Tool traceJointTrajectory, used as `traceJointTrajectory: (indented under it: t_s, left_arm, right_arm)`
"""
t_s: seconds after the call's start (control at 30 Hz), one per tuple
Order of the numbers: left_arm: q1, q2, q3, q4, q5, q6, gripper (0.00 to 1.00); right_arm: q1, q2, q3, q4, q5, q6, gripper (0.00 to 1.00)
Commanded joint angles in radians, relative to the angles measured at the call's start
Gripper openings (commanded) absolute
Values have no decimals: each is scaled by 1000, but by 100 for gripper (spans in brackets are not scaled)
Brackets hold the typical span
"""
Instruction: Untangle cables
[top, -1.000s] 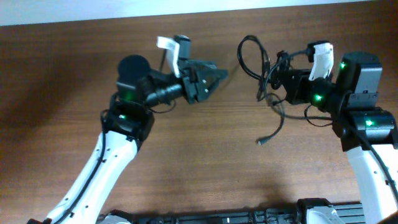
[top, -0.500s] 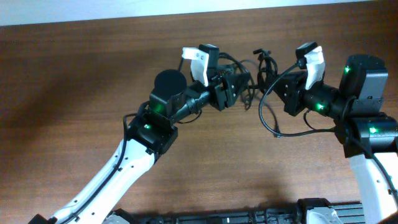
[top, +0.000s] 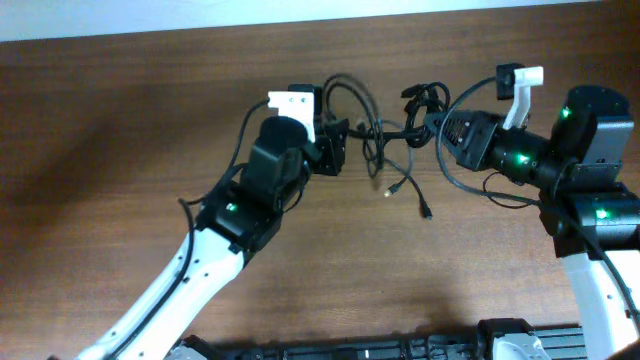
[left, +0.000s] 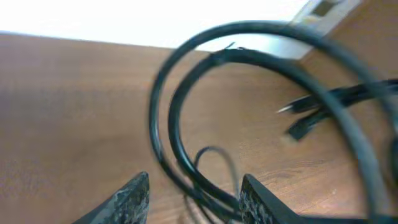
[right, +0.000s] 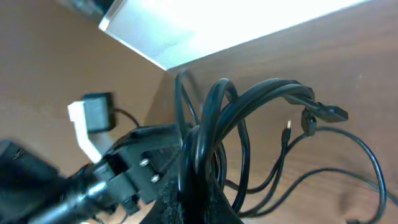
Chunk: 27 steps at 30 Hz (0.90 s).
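Observation:
The cables are a bundle of thin black cords stretched between my two grippers at the far middle of the table, with two plug ends trailing toward me. My right gripper is shut on the bundle's right side; in the right wrist view the cords arch up out of the pinched gripper. My left gripper meets the bundle's left side. In the left wrist view its jaws stand apart around two looped strands, which pass between the fingers of this gripper, close to the right finger.
The brown wooden table ends at a white strip just behind the cables. A black bar runs along the near edge between the arm bases.
My left arm came down into the cable loops and its jaws narrowed around two strands. The right gripper kept its hold while the bundle spread out, its plug ends shifting toward the table's middle.

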Motion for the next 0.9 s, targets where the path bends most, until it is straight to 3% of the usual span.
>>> traceJointTrajectory:
  t_s: [0.0,0.13,0.23,0.33,0.4,0.6,0.77,0.87]
  left_arm:
    - [1,-142,8,44,21,179,51]
    - [1,-239,8,42,34,335,53]
    - [1,-257,8,31,129,391,59]
    - [1,-240,8,27,283,404,89]
    - [1,-212,8,27,326,405,98]
    - [-9,-140,8,55,541,669,96]
    - [-72,-85,8,93,539,857,96]
    - [-99,-70,8,146,510,877,92]
  right_arm:
    - [-4,-19,7,-31,45,178,4]
    - [-4,0,7,-50,60,266,4]
    - [-4,8,7,-49,60,351,4]
    - [-4,9,7,-48,60,498,4]
    - [-3,9,7,-48,51,633,4]
    - [-3,9,7,-48,-1,750,4]
    - [-3,9,7,-48,0,769,4]
    - [-3,9,7,-48,0,769,4]
